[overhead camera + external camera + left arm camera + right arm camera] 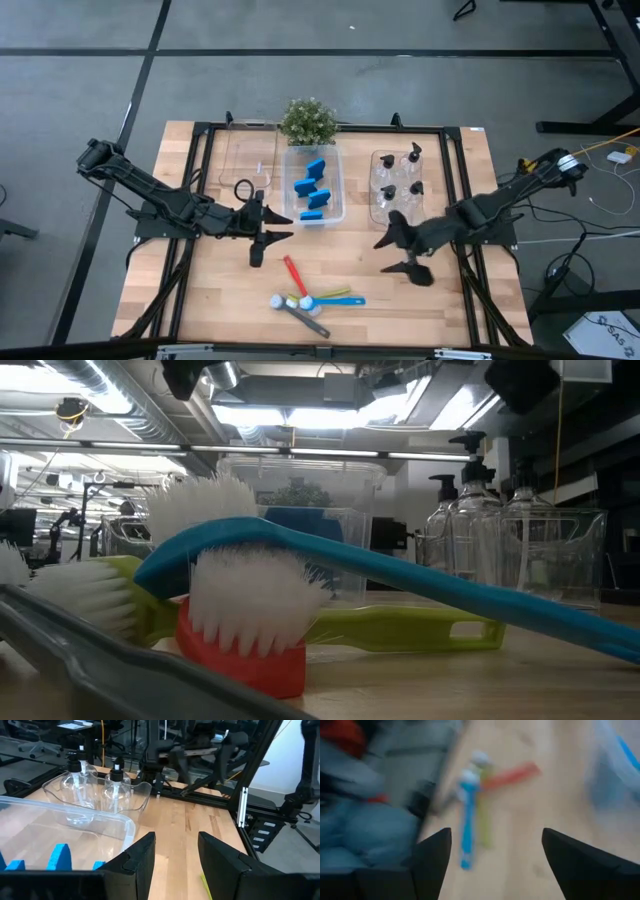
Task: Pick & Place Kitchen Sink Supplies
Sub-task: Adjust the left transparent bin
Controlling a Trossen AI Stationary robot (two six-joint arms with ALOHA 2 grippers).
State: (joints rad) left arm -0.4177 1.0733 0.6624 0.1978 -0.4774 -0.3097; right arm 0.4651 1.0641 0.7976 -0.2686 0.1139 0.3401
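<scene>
Four small blue sponges [314, 190] stand on edge, scattered inside the clear middle bin, and four clear bottles with black pump tops [400, 173] stand upright, grouped two by two in the clear bin to its right. Near the desk's front edge my four brushes lie in a loose pile with their white-bristled heads together: the red brush [295, 274] angles back toward the bins, the blue brush [335, 300] crosses over the yellow-green brush [336, 294], and the grey brush [298, 315] lies nearest the front edge.
</scene>
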